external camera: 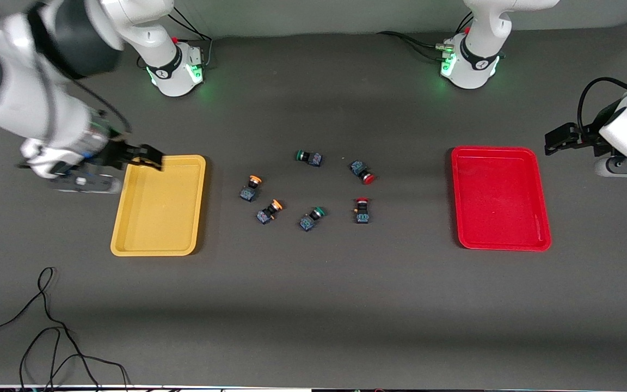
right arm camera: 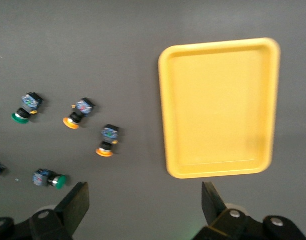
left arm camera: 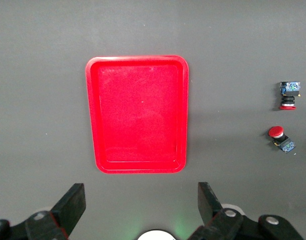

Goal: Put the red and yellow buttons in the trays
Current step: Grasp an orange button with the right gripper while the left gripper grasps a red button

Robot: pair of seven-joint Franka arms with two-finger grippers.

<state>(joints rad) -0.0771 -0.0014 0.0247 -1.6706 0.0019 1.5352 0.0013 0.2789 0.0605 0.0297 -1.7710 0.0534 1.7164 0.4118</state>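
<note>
The yellow tray (external camera: 158, 204) lies toward the right arm's end of the table and the red tray (external camera: 501, 198) toward the left arm's end; both hold nothing. Between them lie two orange-yellow buttons (external camera: 250, 188) (external camera: 270, 211) and two red buttons (external camera: 362, 171) (external camera: 362, 209). My right gripper (external camera: 147, 157) hangs open and empty over the yellow tray's farthest rim; its wrist view shows the tray (right arm camera: 217, 107) and the orange-yellow buttons (right arm camera: 78, 113) (right arm camera: 108, 140). My left gripper (external camera: 558, 139) hangs open and empty over the table beside the red tray (left arm camera: 138, 115); the red buttons (left arm camera: 288, 95) (left arm camera: 281, 137) show there too.
Two green-capped buttons (external camera: 309, 157) (external camera: 312, 218) lie among the others. A loose black cable (external camera: 47, 326) lies on the table near the front camera at the right arm's end. The arm bases (external camera: 174, 71) (external camera: 468, 62) stand along the edge farthest from the camera.
</note>
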